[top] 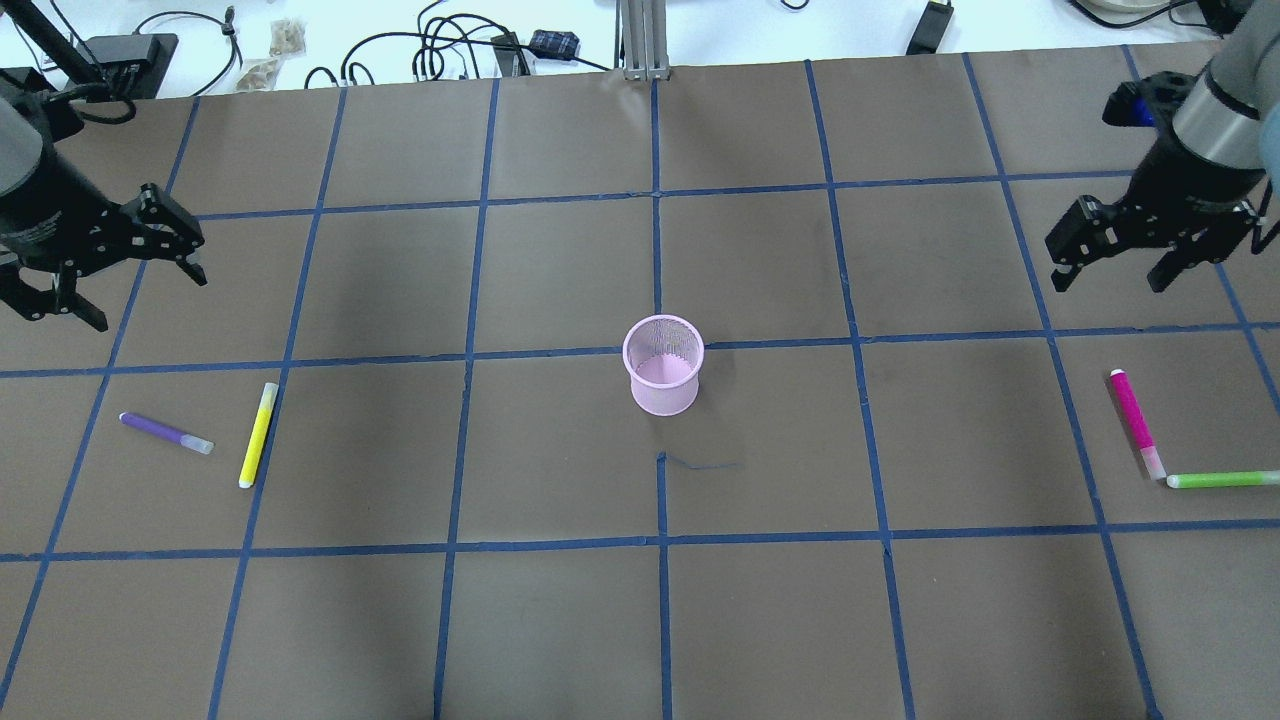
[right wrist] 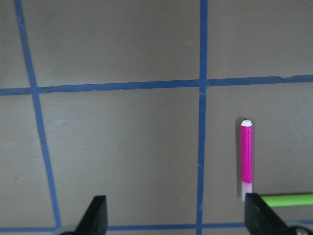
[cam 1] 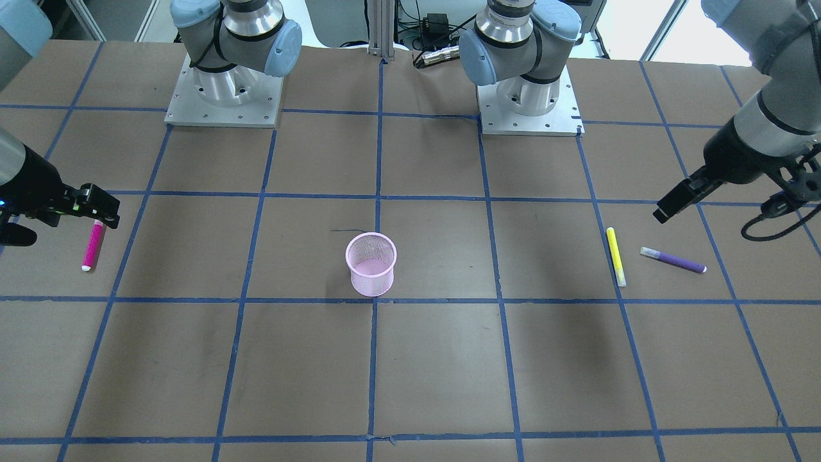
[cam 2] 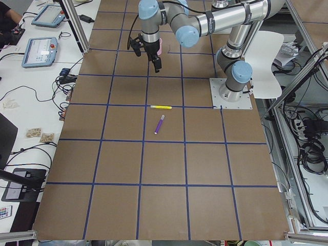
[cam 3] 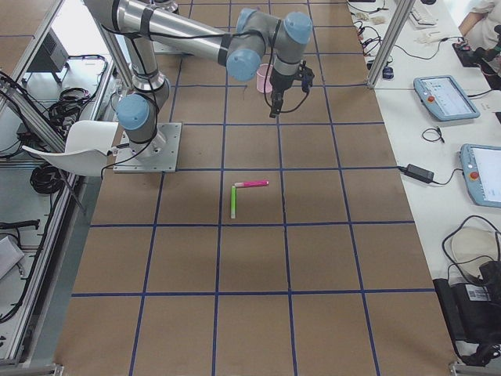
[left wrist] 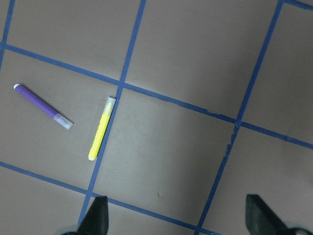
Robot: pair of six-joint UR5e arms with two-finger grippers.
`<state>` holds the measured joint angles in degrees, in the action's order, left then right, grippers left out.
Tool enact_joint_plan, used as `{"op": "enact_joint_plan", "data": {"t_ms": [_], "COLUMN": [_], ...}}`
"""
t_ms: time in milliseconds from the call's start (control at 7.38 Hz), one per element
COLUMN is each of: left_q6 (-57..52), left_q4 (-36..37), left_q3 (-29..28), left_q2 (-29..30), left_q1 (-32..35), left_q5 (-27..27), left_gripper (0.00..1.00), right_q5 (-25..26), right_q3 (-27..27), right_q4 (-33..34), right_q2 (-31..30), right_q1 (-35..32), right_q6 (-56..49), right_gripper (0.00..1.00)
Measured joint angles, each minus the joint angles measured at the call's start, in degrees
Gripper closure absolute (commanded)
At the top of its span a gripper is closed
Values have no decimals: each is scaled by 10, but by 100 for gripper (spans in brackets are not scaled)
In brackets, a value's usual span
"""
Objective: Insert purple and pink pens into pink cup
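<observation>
The pink mesh cup (top: pixel 662 365) stands upright mid-table, also in the front view (cam 1: pixel 371 264). The purple pen (top: pixel 165 433) lies flat at the left, also in the left wrist view (left wrist: pixel 43 106). The pink pen (top: pixel 1133 420) lies flat at the right, also in the right wrist view (right wrist: pixel 247 156). My left gripper (top: pixel 150 302) is open and empty, raised above the table behind the purple pen. My right gripper (top: pixel 1110 287) is open and empty, raised behind the pink pen. Both wrist views show the jaws wide apart.
A yellow pen (top: pixel 257 435) lies just right of the purple pen. A green pen (top: pixel 1225 479) lies at a right angle to the near end of the pink pen. The brown table has blue tape grid lines (top: pixel 656 350). Cables lie beyond its far edge.
</observation>
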<state>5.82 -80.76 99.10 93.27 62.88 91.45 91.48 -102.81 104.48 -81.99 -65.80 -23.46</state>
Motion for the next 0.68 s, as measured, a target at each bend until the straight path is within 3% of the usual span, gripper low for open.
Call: {"op": "enact_joint_plan", "data": {"t_ms": [135,271,677], "left_q6": [-1,-1,-16], "left_q4": [23,36,100], "left_q3": [15,22,25], "left_q2": [18,38,106], "left_q1": [-34,-57,-115], "left_q5": [0,1,2], "left_gripper": [0,0,0], "right_q5": [1,1,1], "right_q3": [-48,-90,-135], "right_q4": [80,151,224], "right_q2": [14,33,82], "right_q1": [33,60,93], "right_q6": [-47,-80,-134], "right_gripper": [1,14,15]}}
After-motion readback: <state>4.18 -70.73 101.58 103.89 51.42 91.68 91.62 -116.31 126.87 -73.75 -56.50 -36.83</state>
